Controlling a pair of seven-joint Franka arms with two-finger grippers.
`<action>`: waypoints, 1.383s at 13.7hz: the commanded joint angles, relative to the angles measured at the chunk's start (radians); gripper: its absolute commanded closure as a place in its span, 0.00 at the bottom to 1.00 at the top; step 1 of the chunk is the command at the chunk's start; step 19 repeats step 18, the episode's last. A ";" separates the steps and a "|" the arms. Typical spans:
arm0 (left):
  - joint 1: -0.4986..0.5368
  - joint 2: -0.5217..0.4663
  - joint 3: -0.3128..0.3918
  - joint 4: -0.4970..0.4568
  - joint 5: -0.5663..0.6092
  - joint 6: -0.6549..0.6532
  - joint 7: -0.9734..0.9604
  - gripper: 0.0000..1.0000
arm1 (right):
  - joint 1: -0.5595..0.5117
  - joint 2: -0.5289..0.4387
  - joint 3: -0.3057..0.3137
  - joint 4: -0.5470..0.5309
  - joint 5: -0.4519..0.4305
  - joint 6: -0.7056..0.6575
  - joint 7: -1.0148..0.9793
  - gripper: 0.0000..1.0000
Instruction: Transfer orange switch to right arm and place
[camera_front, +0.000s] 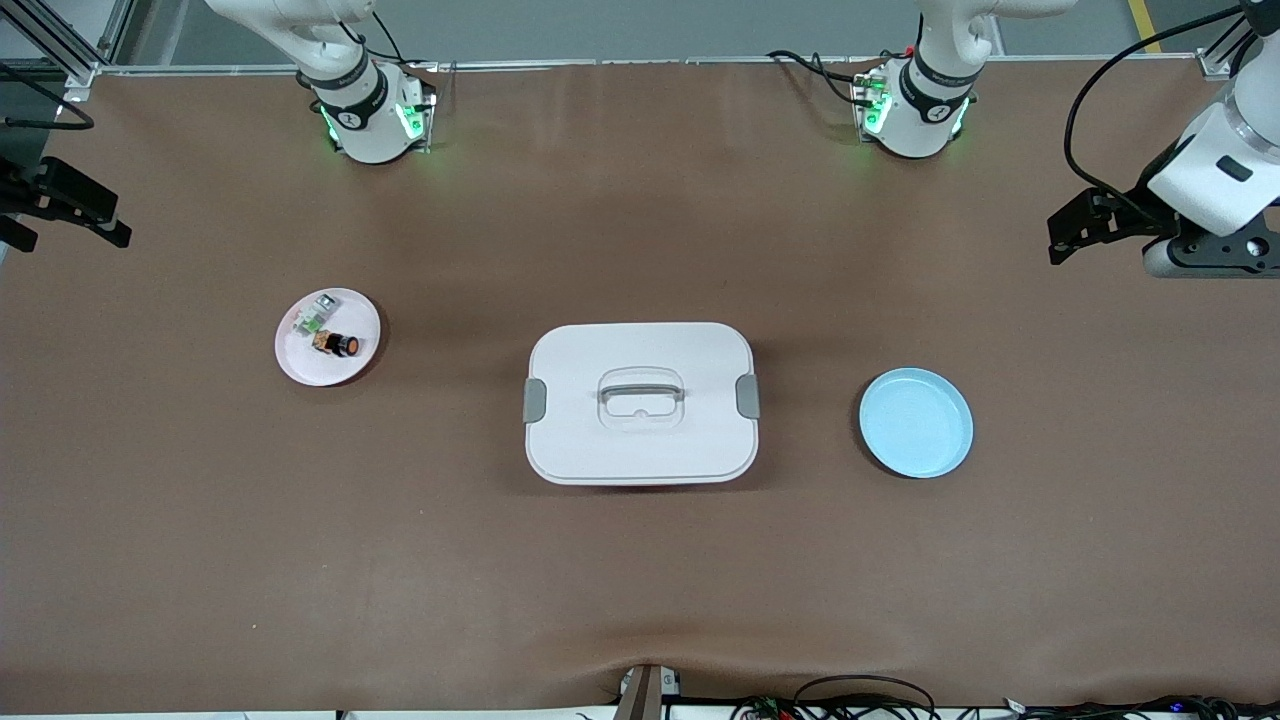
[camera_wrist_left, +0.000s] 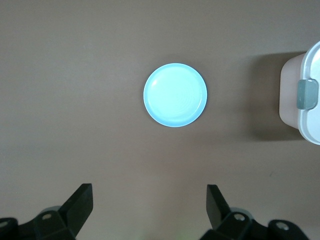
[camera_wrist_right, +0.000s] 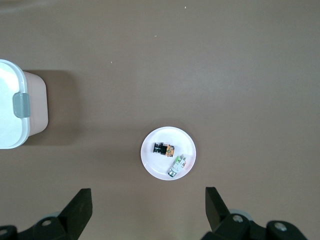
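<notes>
You've got the orange switch (camera_front: 338, 344), a tiny black cylinder with a round orange end and orange marks, lying on its side on the small pale pink round plate (camera_front: 300, 362) at mid-left of the front view. Touching or just beside it on that plate sits a small grey-white piece with a green part (camera_front: 313, 318).

Centre frame: the white lidded plastic box with grey latches (camera_front: 640, 402). Lower right of centre: the light blue round plate (camera_front: 916, 422).

Your left gripper (camera_wrist_left: 150, 207) hangs over the table with its fingers spread wide, holding nothing. Right gripper (camera_wrist_right: 149, 209), same story, over the table.
</notes>
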 joint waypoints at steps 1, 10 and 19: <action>0.006 -0.024 -0.005 -0.009 -0.020 -0.019 0.022 0.00 | -0.012 0.002 0.011 0.016 -0.014 0.006 -0.011 0.00; -0.002 0.007 -0.005 0.040 -0.018 -0.019 0.010 0.00 | -0.012 0.004 0.010 0.016 -0.014 0.006 -0.011 0.00; 0.004 0.015 -0.005 0.054 -0.018 -0.019 0.018 0.00 | -0.013 0.002 0.010 0.015 -0.014 0.005 -0.011 0.00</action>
